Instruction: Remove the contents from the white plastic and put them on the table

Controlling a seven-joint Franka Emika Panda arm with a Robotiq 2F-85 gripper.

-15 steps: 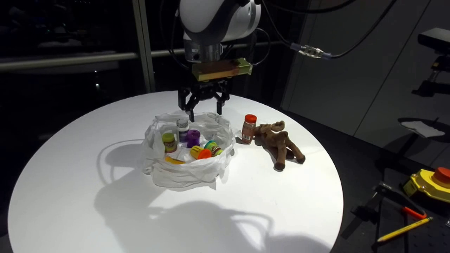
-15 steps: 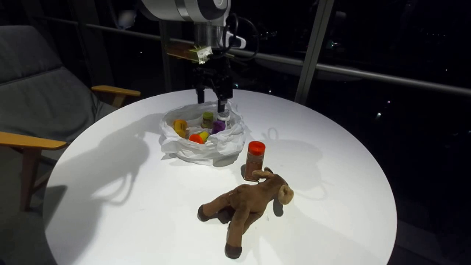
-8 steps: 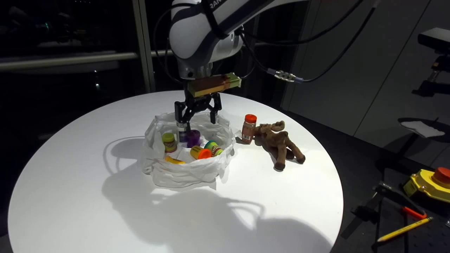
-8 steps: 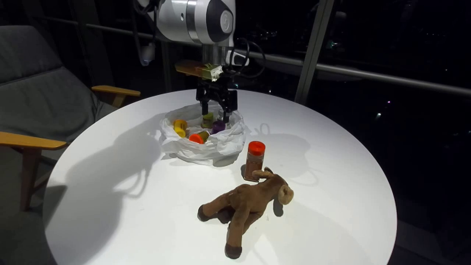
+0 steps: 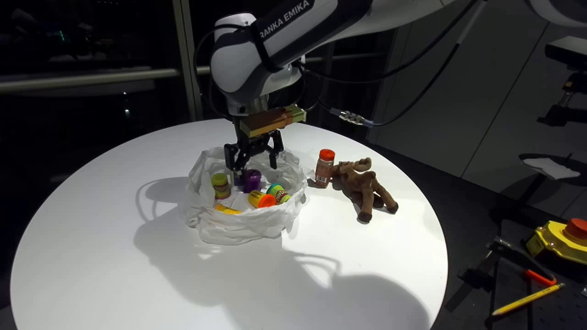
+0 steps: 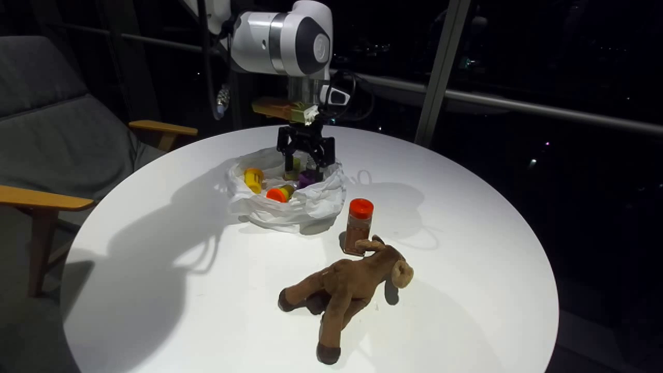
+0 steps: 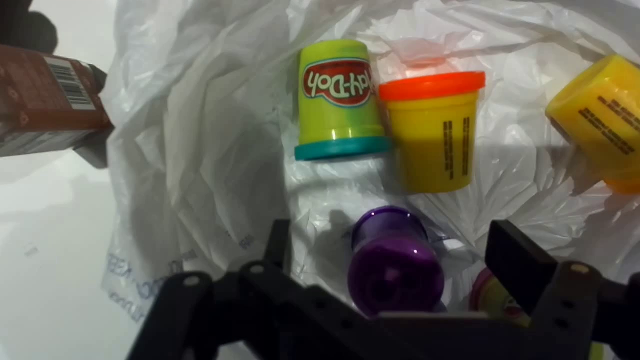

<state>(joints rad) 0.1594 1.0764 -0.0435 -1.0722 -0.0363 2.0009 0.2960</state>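
The white plastic (image 5: 238, 228) stands crumpled and open-topped on the round white table (image 5: 101, 266). Inside it, of the contents, are a purple item (image 7: 395, 272), a lime tub with a teal lid (image 7: 340, 100), a yellow tub with an orange lid (image 7: 435, 135), another yellow tub (image 7: 600, 117) and a green tub (image 5: 221, 185). A whitish bottle there is mostly hidden by a finger. My gripper (image 5: 256, 168) points down into the bag, open, its fingers on either side of the purple item without gripping it. The brown plush animal (image 6: 352, 282) lies on the table outside.
A red-capped jar (image 6: 358, 228) stands upright on the table between the bag and the plush animal. Beside the table is a grey armchair (image 6: 46, 119) with wooden arms. A yellow box with a red button (image 5: 559, 243) sits off the table.
My gripper has come down from above the bag to among the items inside, staying open. The bag, the jar and the plush animal have kept their places.
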